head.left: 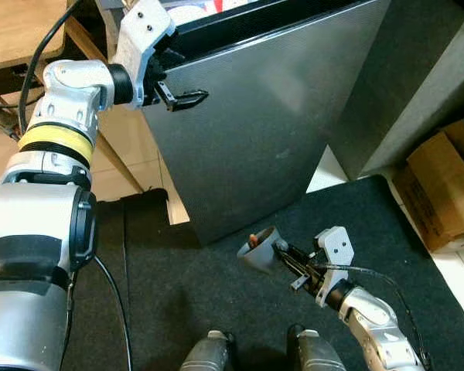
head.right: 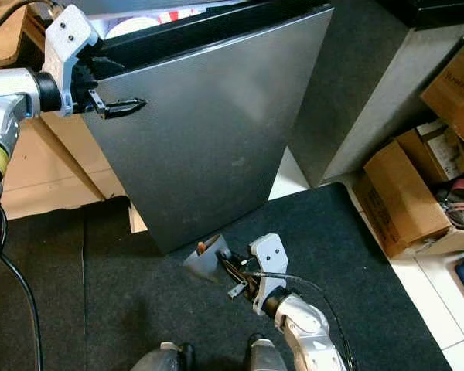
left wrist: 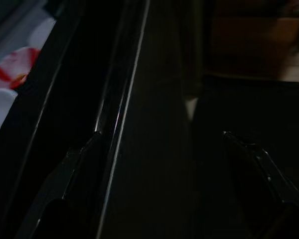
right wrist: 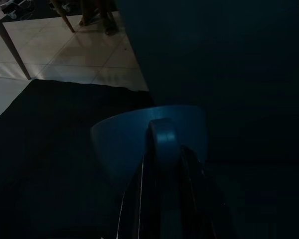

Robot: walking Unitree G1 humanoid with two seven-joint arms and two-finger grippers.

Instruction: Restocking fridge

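Jaws of left gripper point(head.right: 127, 105) parted, straddling the top edge of the fridge door point(head.left: 255, 116), one finger inside the gap, one on the outer face; nearer arm for swinging it wider. Door edge running away from the wrist. Low, below the door's bottom corner, right gripper point(head.left: 282, 259) clamped on a blue cup point(head.left: 259, 249), mouth toward the door.

This looks like a lived-in home corner, part kitchen and part storage. A tall grey metal fridge door point(head.left: 255, 131) stands ajar over a dark grey carpet mat point(head.left: 178, 294) laid on pale glossy floor tiles point(head.right: 441, 286). Open brown cardboard boxes point(head.right: 406, 193) full of odds and ends crowd one side, and a light wooden table point(head.left: 15, 31) with slanted legs stands on the other.
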